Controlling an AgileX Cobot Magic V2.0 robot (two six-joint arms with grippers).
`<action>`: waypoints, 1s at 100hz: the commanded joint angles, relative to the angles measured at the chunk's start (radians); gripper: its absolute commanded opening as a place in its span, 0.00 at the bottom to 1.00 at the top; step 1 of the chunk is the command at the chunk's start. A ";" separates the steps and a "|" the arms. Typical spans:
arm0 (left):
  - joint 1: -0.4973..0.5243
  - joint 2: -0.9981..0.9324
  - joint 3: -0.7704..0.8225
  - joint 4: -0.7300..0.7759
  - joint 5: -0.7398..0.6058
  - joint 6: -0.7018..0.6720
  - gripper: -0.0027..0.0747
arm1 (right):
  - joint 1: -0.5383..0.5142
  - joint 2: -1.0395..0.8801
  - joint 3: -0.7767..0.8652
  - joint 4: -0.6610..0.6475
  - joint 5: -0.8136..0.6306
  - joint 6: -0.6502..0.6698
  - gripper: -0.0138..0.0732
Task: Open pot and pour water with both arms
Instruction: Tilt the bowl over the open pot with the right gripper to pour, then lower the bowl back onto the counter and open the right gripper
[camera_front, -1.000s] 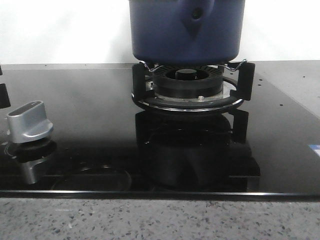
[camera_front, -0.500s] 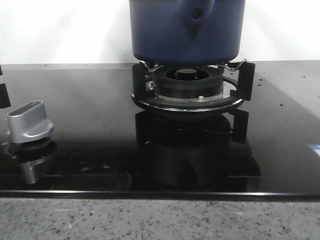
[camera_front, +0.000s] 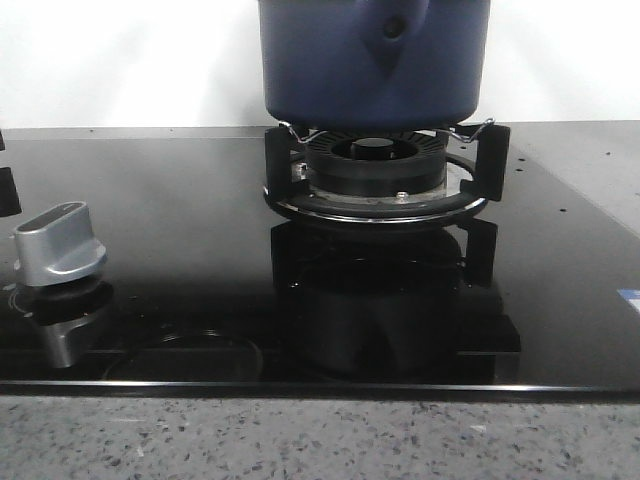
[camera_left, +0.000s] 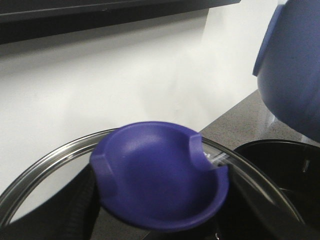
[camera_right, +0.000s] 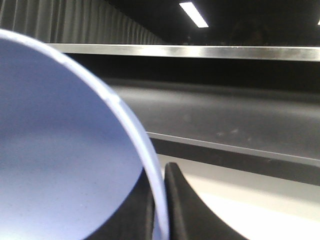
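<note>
Stove (camera_front: 180, 250): black glass top; no change from the earlier pictures.
Pot (camera_front: 375, 60): sits on the burner (camera_front: 375, 165) at the stove's back, unmoved, lid off.
Lid (camera_left: 160, 182): glass with a blue knob, held by the left gripper; jaw state cannot be told.
Bowl (camera_right: 65, 150): right gripper's fingers (camera_right: 175, 210) pinch its rim.
Dial (camera_front: 58, 245): stove's front left, unchanged.

The pot (camera_front: 375, 62) was a large, round, dark navy-blue vessel with a smooth matte wall. In the front view it sat level and upright just above the black burner grate (camera_front: 378, 180), its top cut off by the frame. A tapered handle mount with one dark round rivet faced the camera. In the left wrist view its dark open mouth showed.
</note>
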 joint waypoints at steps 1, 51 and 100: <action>0.004 -0.056 -0.034 -0.096 0.014 -0.010 0.39 | 0.001 -0.048 -0.024 -0.003 -0.090 -0.001 0.08; 0.004 -0.056 -0.034 -0.114 0.014 -0.010 0.39 | 0.001 -0.048 -0.024 -0.001 -0.063 -0.001 0.08; -0.011 -0.056 -0.034 -0.120 0.047 -0.010 0.39 | -0.003 -0.098 -0.093 0.015 0.215 -0.001 0.08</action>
